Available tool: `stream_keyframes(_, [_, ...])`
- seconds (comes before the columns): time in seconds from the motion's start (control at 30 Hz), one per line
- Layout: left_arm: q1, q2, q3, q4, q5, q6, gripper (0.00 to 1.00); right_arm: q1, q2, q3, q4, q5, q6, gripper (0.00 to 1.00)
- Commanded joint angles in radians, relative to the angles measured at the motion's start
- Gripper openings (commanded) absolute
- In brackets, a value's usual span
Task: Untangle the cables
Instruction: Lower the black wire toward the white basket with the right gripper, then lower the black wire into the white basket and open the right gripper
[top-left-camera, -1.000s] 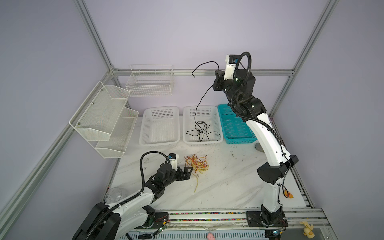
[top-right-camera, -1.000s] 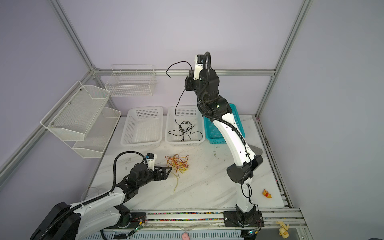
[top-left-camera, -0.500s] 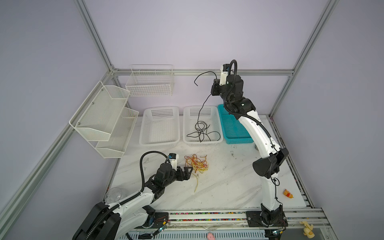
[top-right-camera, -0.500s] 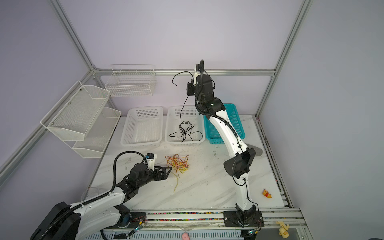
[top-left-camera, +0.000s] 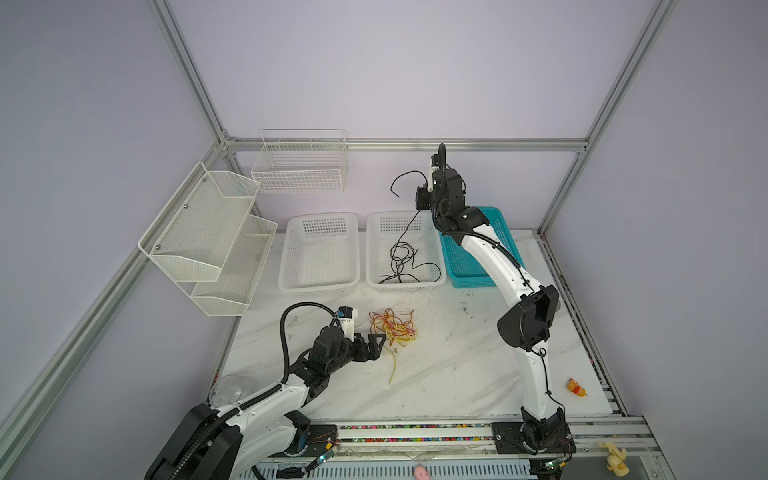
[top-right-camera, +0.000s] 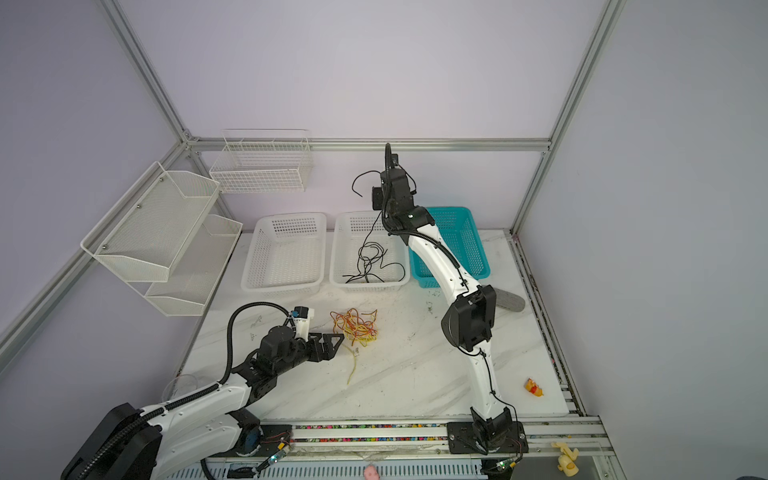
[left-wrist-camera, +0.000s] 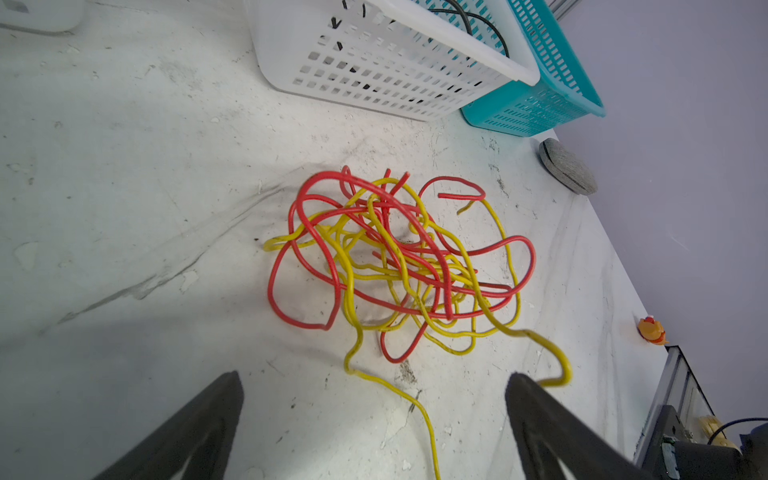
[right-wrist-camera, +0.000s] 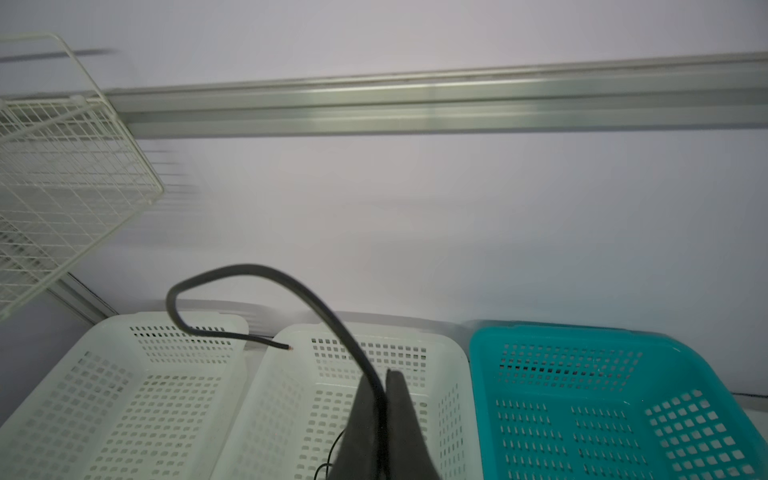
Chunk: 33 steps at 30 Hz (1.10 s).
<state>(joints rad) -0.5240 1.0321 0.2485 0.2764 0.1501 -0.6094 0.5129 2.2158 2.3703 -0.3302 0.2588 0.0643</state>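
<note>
A thin black cable (top-left-camera: 405, 237) hangs from my right gripper (top-left-camera: 420, 197), which is shut on it high above the middle white basket (top-left-camera: 405, 284). The cable's lower part lies coiled in that basket, and its free end curls up past the fingers (right-wrist-camera: 399, 399) in the right wrist view. A tangle of red and yellow cables (top-left-camera: 392, 326) lies on the table, also shown in a top view as the tangle (top-right-camera: 354, 326) and in the left wrist view as the tangle (left-wrist-camera: 399, 266). My left gripper (top-left-camera: 376, 340) stands open just left of it, empty, with one loose yellow strand (left-wrist-camera: 419, 411) running between its fingers.
An empty white basket (top-left-camera: 320, 286) and a teal basket (top-left-camera: 473, 282) flank the middle one. Wire racks (top-left-camera: 208, 232) hang on the left wall and a wire rack (top-left-camera: 301, 166) hangs on the back wall. A small orange toy (top-left-camera: 577, 387) and a grey disc (top-right-camera: 509, 300) lie at the right.
My right gripper has come down and a little to the left with the black cable, which now hangs lower into the middle basket. The left arm has not moved.
</note>
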Motion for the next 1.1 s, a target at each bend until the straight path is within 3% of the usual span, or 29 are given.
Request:
stream_keyframes(0.0, [0.004, 0.000, -0.020, 0.046, 0.011, -0.001, 1.00, -0.009, 0.012, -0.012, -0.001, 0.055, -0.014, 0.00])
stream_keyframes(0.27, [0.004, 0.015, -0.016, 0.052, 0.013, 0.002, 1.00, -0.010, 0.059, -0.045, -0.107, 0.091, 0.024, 0.00])
stream_keyframes(0.53, [0.004, 0.025, -0.009, 0.053, 0.019, 0.004, 1.00, -0.002, -0.023, -0.307, -0.079, 0.031, 0.103, 0.00])
stream_keyframes(1.07, [0.004, 0.023, -0.011, 0.057, 0.017, 0.002, 0.99, 0.132, -0.093, -0.536, -0.113, 0.002, 0.154, 0.00])
